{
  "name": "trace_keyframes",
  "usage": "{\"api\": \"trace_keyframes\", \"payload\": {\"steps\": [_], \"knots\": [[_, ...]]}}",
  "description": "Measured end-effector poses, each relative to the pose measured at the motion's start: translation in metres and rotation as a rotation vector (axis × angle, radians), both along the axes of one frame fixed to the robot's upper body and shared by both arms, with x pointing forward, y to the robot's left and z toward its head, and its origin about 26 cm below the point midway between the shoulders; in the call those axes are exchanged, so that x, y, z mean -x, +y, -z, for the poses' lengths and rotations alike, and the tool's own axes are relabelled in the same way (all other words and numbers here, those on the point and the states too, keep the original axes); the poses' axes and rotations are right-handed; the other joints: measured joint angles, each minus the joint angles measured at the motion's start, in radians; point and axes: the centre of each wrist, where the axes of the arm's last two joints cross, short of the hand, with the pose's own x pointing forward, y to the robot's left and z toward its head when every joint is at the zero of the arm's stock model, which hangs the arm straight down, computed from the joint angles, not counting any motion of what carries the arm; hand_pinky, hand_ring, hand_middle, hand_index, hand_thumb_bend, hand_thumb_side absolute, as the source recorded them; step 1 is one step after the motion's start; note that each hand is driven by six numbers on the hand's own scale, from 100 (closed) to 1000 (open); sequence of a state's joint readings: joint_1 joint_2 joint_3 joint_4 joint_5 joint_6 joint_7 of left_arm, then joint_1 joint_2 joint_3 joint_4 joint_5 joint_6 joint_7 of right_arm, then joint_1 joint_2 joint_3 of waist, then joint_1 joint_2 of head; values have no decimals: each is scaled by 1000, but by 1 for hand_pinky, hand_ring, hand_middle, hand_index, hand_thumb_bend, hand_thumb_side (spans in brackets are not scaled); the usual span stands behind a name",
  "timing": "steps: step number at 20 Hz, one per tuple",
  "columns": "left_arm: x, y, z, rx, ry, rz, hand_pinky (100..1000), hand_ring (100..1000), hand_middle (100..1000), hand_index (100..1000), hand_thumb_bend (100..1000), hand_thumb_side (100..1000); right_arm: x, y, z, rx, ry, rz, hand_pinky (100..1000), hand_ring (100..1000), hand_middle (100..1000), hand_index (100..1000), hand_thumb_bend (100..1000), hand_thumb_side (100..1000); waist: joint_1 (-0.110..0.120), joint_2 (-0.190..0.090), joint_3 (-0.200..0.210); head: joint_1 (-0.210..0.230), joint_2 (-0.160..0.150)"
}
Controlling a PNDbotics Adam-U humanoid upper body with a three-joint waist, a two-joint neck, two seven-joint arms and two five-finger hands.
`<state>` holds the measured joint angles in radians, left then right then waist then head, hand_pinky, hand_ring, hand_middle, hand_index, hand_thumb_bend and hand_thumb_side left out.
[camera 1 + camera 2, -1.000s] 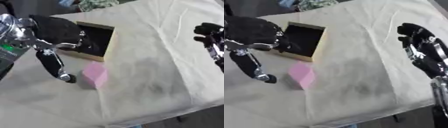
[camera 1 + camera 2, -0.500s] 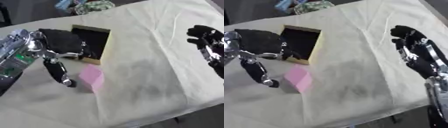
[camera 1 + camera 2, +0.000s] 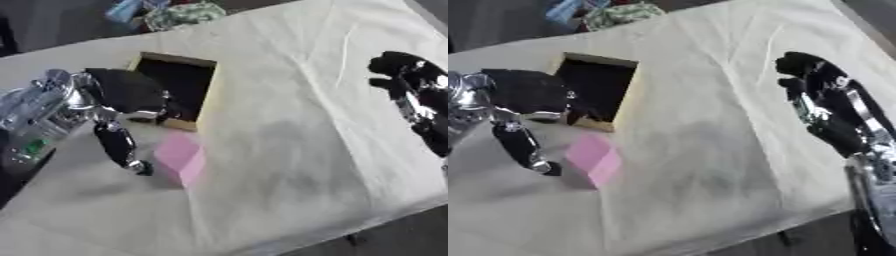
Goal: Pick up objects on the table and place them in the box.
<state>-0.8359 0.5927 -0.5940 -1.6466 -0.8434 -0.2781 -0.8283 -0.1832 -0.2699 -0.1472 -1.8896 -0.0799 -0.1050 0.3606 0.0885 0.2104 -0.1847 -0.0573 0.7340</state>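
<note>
- The pink block (image 3: pixel 181 158) lies on the cream cloth-covered table (image 3: pixel 297 125), on the left side and toward the near edge, just right of the left hand (image 3: pixel 131 95)
- One long finger (image 3: pixel 116 147) of that hand reaches down toward the near edge, its tip just beside the block's left face; whether it touches cannot be told
- The rest of the left hand sits just far of the block, against the near left corner of the box (image 3: pixel 179 90)
- The left hand holds nothing; its fingers look relaxed and spread rather than curled
- The block is a plain pale pink, box-shaped, with a deeper pink top and a lighter right side
- Its long axis runs from far-left to near-right, askew to the table edge
- The box is open, with tan walls and a dark inside, just far of the block
- The right hand (image 3: pixel 824 107) is at the right edge, well apart from block and box, fingers extended, holding nothing
</note>
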Motion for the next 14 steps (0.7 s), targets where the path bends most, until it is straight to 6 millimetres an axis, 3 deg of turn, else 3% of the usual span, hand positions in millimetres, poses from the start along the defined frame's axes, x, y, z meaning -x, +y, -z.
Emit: {"api": "trace_keyframes", "payload": {"steps": [14], "knots": [[-14, -8, 12, 4, 19, -25, 857, 709, 570, 943, 528, 413, 0, 0, 0, 0, 2, -3, 869, 899, 812, 883, 100, 435, -1, 6, -7, -8, -14]]}}
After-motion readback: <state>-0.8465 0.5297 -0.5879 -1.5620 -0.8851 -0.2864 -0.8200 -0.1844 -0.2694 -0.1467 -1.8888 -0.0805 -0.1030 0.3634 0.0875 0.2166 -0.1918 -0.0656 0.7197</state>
